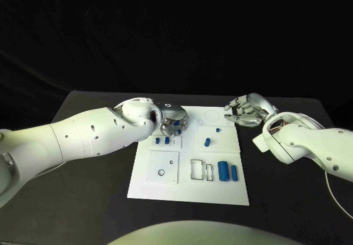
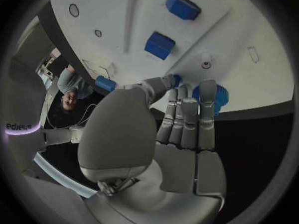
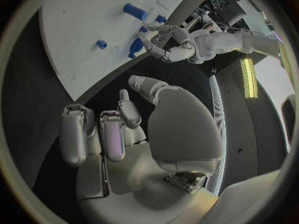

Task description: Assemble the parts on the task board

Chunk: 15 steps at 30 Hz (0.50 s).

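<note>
A white task board (image 1: 158, 186) lies in the middle of the black table (image 1: 88, 204). The left hand (image 1: 173, 122) hangs low over the board's 11 o'clock corner, its fingers pointing down among small blue parts (image 1: 162, 139); whether it holds one cannot be told. The right hand (image 1: 248, 111) hovers at the board's 1 o'clock corner, fingers curled, nothing visible in them. Toward 4 o'clock two blue cylinders (image 1: 223, 171) lie side by side beside a rectangular slot (image 1: 197, 170).

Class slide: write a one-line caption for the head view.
Left robot hand reaches onto the white board among blue parts; right robot hand hovers beside it.
</note>
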### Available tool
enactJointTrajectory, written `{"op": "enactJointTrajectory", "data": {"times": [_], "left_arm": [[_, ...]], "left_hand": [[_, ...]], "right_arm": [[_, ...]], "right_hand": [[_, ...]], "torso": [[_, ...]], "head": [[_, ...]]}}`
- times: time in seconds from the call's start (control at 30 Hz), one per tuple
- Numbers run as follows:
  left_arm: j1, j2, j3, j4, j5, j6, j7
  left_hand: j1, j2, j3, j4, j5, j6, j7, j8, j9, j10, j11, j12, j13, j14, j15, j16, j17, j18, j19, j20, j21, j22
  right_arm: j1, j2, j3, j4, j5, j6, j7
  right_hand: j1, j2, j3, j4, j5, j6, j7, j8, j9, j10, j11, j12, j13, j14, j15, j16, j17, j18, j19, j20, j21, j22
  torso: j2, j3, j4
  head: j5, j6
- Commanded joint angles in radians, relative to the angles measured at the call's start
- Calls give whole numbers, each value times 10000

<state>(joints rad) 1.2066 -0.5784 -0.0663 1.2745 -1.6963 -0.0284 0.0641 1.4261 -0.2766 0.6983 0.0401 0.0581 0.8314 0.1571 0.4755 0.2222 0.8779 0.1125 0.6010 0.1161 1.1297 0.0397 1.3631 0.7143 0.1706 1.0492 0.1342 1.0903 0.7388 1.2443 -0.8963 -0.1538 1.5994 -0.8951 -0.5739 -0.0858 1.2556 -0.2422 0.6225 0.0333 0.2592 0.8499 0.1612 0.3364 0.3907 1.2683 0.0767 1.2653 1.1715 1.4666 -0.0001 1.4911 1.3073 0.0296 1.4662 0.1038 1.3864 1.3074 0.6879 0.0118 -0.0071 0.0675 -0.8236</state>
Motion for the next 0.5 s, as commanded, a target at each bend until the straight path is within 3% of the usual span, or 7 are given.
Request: {"op": "enactJointTrajectory", "data": {"times": [0.03, 0.5], "left_arm": [[0, 95, 5, -81, -82, 208, -71], [-4, 183, 3, -208, -88, 443, -58]], "left_hand": [[-39, 117, 77, -13, -47, 87, 18, -54, -16, 61, -18, -39, -24, 87, 4, 71, 23, 24, 64, -15, 80, 47], [-115, 165, 112, -10, -54, 209, -38, -92, -16, 123, -48, -132, -63, 201, -10, 168, 115, -17, 174, -12, 265, 289]], "right_arm": [[-7, 16, 1, 13, -72, 49, 57], [-6, 25, 1, 16, -72, 52, 55]], "right_hand": [[-125, -2, 37, -13, 27, -99, -2, 57, 15, -49, -34, -52, -12, 599, -12, -53, 762, 169, 38, 1, -52, 1679], [-137, 13, 45, -19, 27, -104, -3, 78, 14, -30, -35, -31, 9, 603, -13, -51, 773, 167, 44, 0, -48, 1684]], "torso": [[11, -4, -13], [-7, -5, -2]], "head": [[-1, -18], [-18, -81]]}}
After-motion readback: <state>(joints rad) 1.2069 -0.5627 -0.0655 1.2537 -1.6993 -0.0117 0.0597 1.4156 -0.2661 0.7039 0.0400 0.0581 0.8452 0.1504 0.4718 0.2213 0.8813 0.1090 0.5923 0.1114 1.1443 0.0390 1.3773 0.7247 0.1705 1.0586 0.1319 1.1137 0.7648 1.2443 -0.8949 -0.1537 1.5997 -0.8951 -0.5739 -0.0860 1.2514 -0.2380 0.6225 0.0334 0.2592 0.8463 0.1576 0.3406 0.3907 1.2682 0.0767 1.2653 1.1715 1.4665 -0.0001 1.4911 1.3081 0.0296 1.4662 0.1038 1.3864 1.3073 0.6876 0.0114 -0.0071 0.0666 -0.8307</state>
